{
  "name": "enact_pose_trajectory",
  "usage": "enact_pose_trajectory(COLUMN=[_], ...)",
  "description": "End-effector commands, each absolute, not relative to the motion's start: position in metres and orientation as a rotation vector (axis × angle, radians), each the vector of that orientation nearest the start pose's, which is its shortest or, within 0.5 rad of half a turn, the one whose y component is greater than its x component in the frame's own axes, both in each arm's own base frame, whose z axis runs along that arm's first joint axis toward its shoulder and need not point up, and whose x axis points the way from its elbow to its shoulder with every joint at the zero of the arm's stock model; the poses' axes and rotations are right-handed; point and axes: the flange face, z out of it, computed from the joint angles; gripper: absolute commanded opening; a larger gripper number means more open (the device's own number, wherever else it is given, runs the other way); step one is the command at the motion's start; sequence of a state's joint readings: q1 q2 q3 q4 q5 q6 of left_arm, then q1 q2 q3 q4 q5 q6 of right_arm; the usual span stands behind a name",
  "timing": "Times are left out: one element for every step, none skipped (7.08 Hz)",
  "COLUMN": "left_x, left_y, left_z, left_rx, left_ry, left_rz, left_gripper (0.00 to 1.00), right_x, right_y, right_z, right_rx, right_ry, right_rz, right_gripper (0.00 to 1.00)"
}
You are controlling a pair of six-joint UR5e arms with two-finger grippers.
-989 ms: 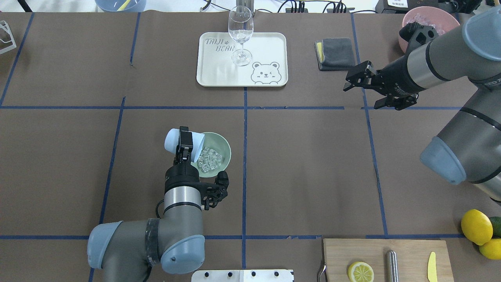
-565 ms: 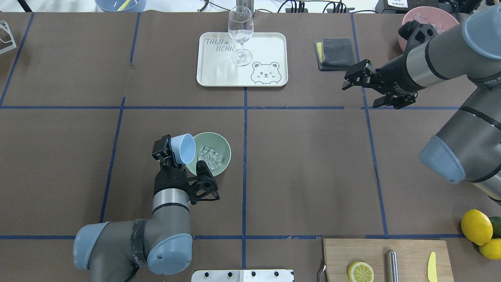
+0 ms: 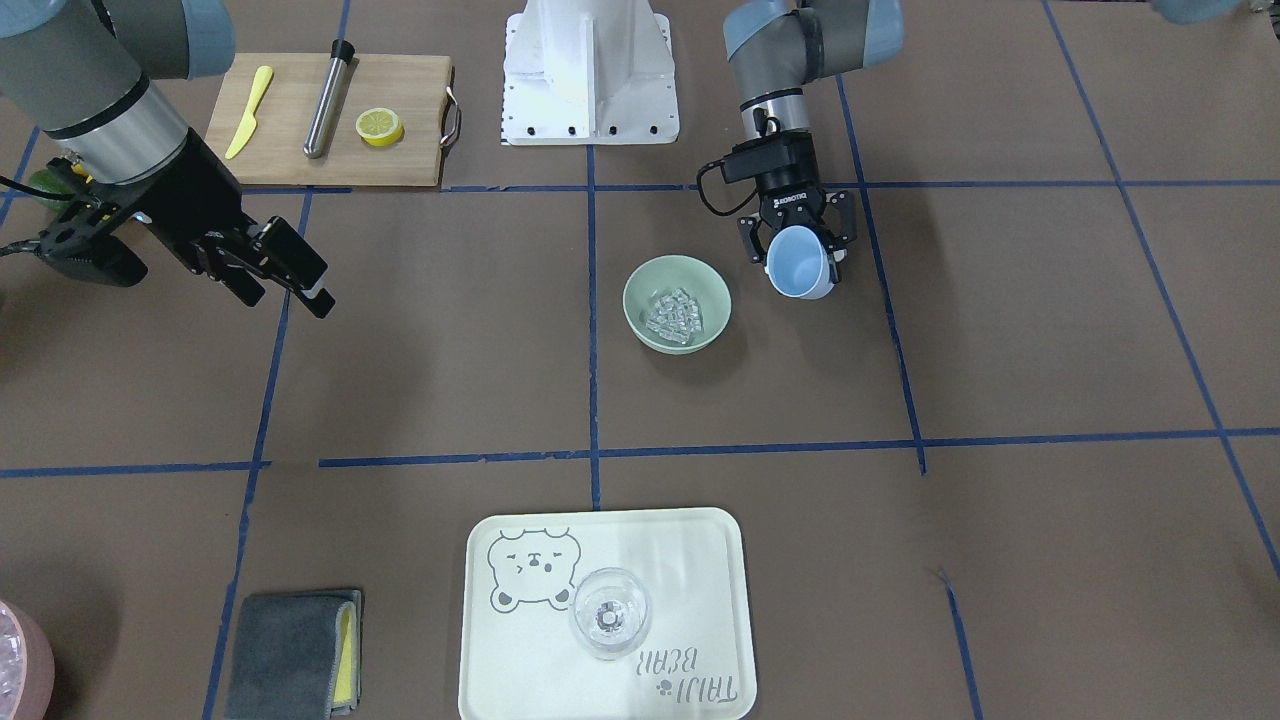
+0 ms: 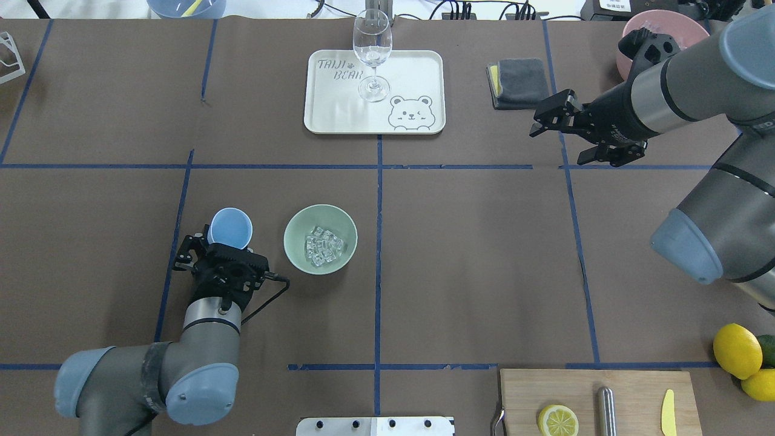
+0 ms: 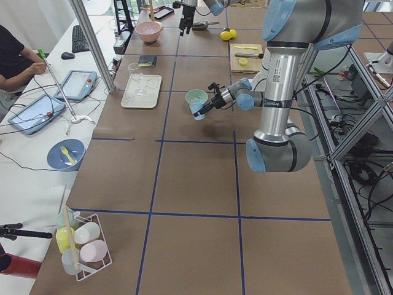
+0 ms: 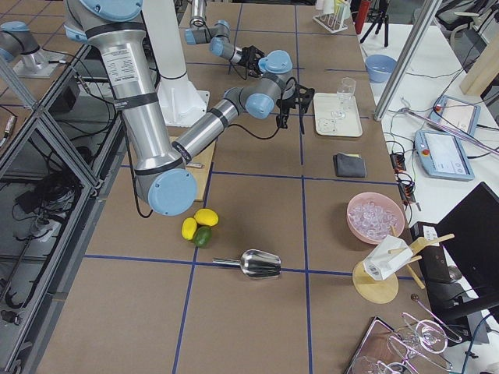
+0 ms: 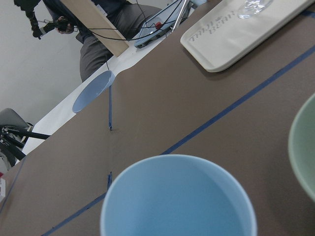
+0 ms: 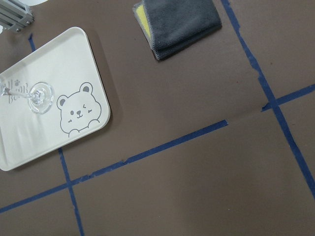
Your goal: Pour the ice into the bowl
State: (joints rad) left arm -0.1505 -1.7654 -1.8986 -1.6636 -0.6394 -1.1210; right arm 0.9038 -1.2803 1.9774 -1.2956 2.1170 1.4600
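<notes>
The mint-green bowl sits on the brown table with the ice heaped inside; both also show in the front view, bowl and ice. My left gripper is shut on a light blue cup, held upright just left of the bowl and apart from it. The cup looks empty in the left wrist view, with the bowl's rim at the right edge. My right gripper is open and empty, hovering near the grey cloth.
A cream tray with a wine glass stands at the back. A grey cloth and a pink bowl of ice are back right. A cutting board with a lemon half, metal rod and yellow knife is front right, beside lemons.
My left gripper has turned the cup from tipped over the bowl back to upright and carried it left, away from the bowl. The ice stays in the bowl. The right arm barely moved.
</notes>
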Motion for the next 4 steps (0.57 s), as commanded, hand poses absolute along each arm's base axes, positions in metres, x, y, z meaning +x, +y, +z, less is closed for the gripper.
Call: enact_pose_trajectory(left_x=[0.43,0.414,0.407,0.397], left_y=[-0.285,-0.285,-0.291,-0.293], left_z=[0.451,0.469,0.503,0.523], left_rx=[1.093,1.1,1.1,1.101], left_ry=[0.395,0.452,0.413,0.4], left_rz=[-0.146,-0.187,-0.182,-0.187], left_gripper=[0.0,0.0,0.0,0.0], right_x=[-0.273,-0.272,-0.272,-0.272], right_y=[-0.479,-0.479,-0.479,-0.48], right_z=[0.281,0.281,0.28,0.282], right_rx=[0.026,0.027,0.028,0.028], right_ry=[-1.083,-1.083,-1.084,-1.08], right_rz=[0.449,0.45,0.45,0.453], right_gripper=[1.0,1.0,1.0,1.0])
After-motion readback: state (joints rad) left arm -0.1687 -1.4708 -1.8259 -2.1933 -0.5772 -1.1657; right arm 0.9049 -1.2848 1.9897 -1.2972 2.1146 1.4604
